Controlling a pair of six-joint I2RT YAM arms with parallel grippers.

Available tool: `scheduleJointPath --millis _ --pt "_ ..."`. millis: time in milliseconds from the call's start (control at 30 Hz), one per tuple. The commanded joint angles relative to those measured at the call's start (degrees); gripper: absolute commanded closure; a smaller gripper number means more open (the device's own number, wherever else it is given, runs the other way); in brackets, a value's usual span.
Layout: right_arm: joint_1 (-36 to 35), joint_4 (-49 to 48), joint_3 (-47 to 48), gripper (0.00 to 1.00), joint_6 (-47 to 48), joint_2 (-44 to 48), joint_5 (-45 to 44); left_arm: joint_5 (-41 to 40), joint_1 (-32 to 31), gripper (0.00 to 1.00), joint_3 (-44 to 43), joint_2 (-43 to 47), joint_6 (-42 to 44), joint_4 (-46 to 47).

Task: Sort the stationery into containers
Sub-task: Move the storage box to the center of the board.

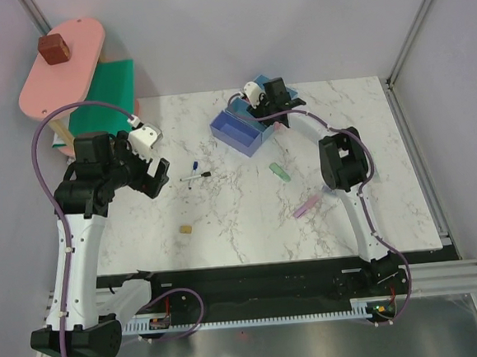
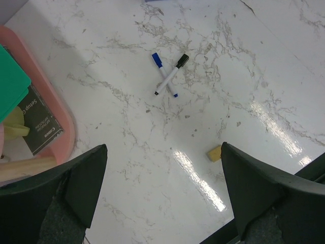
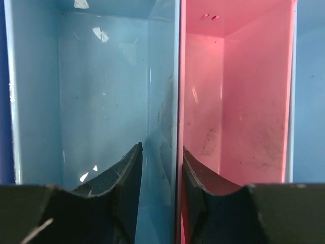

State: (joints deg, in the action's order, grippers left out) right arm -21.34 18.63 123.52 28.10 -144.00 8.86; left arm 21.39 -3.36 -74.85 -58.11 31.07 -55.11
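Two thin white markers (image 1: pixel 195 175) lie crossed left of centre; the left wrist view shows them (image 2: pixel 167 77) ahead of my fingers. A tiny tan block (image 1: pixel 186 229) (image 2: pixel 214 152) lies nearer. A mint-green piece (image 1: pixel 280 172) and a pink-lilac bar (image 1: pixel 307 205) lie to the right. The purple-blue bundle is partly in view beside my right arm. The containers (image 1: pixel 236 131) stand at the back centre. My left gripper (image 1: pixel 152 177) (image 2: pixel 162 193) hangs open and empty above the table. My right gripper (image 1: pixel 272 100) (image 3: pixel 162 157) straddles the wall (image 3: pixel 179 101) between the light blue and pink bins, jaws narrowed onto it.
The pink-and-green tiered shelf (image 1: pixel 65 72) stands at the back left with a brown cube (image 1: pixel 53 49) on top. Its pink base (image 2: pixel 48 107) shows at the left of the left wrist view. A metal frame post (image 1: pixel 413 36) rises at the back right.
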Motion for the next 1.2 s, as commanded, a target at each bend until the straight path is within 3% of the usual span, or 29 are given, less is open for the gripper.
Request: scheduleJointPath --millis 0,100,333,500,667,833,1167 --pt "-0.1 4.0 -4.2 0.60 12.4 3.9 0.8 -1.2 -0.2 0.00 -2.1 0.6 0.5 -1.3" --pt "-0.1 4.5 -5.3 0.59 16.0 5.2 0.0 -0.4 -0.2 0.00 -1.9 0.5 0.0 -1.5" --pt "-0.4 4.0 -10.7 0.61 34.1 8.9 0.4 1.6 -0.2 0.00 -1.9 -0.3 -1.2 -1.4" --pt "-1.1 -0.9 -15.2 0.61 40.5 11.3 -0.1 3.3 -0.2 0.00 -1.1 -0.5 -1.8 -1.3" --pt "-2.0 -3.5 -15.9 0.61 43.0 12.3 0.4 3.9 -0.2 0.00 0.0 -0.8 -2.0 -1.2" --pt "-4.0 -7.2 -19.6 0.51 43.6 14.5 -0.2 4.3 -0.2 0.00 0.4 -0.9 -2.3 -1.2" --pt "-6.8 -13.3 -17.3 0.50 48.0 10.6 -3.3 4.9 -0.3 0.00 -0.3 -0.5 -4.2 -1.2"
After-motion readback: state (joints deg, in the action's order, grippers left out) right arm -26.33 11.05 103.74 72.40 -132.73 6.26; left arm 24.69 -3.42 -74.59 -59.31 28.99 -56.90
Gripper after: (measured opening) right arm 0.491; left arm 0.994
